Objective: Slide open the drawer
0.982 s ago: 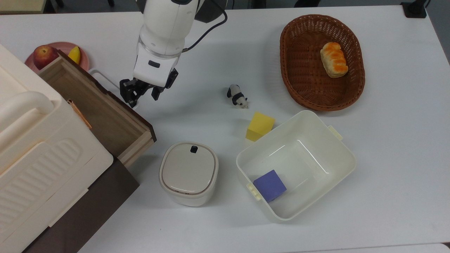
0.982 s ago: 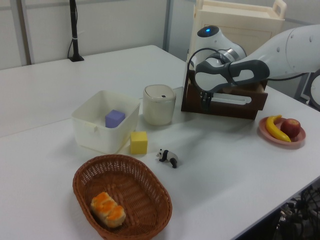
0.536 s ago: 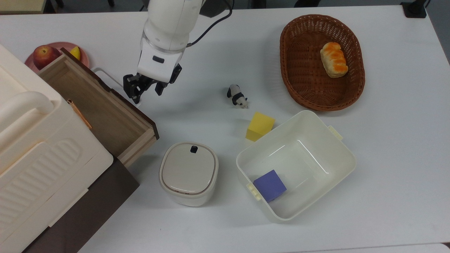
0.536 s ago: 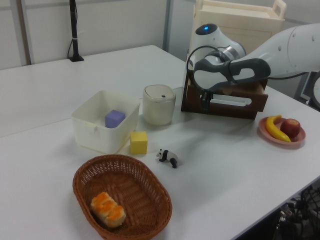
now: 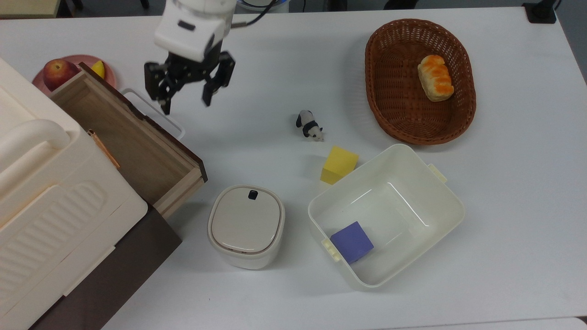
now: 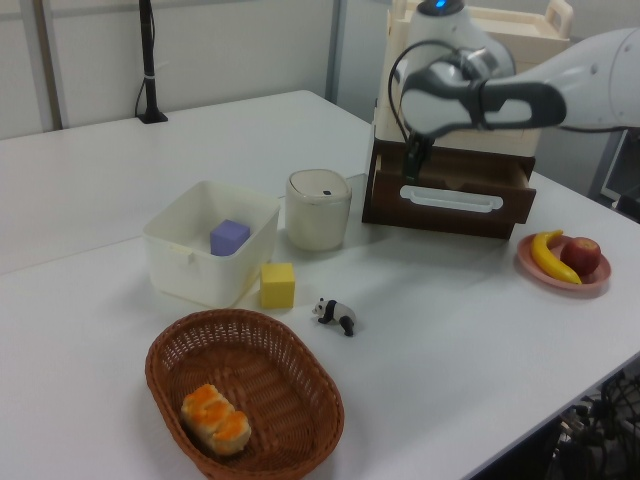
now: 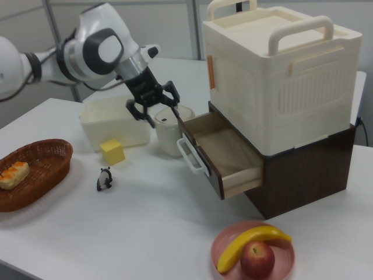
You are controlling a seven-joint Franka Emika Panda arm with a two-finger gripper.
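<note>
The drawer [image 5: 133, 142] is sitting pulled well out of the dark cabinet [image 7: 303, 169] at the top view's 9 o'clock side, under the cream ribbed case [image 5: 50, 183]; its wood bottom is showing bare in the right view, so the task is looking essentially done. The gripper [image 5: 185, 94] is hanging in the air at about 1 o'clock from the drawer front in the top view, fingers spread wide, gripping nothing, clear of the white loop handle [image 5: 153, 112].

Handling judgement: the drawer is looking rigid, light wood, shallow and empty, so likely light and riding on a simple slide; the dark front panel [image 6: 445, 205] is flat and offering no grip. The loop handle is the place to take hold, at its middle, fingers straddling the bar, pulling straight along the slide toward the top view's 1-2 o'clock; an off-centre pull is risking a skewed, jamming drawer. The plastic handle is looking smooth, so possibly slippery. The lidded cream pot [image 5: 246, 224] is standing near the drawer's corner, at its 5 o'clock in the top view.
</note>
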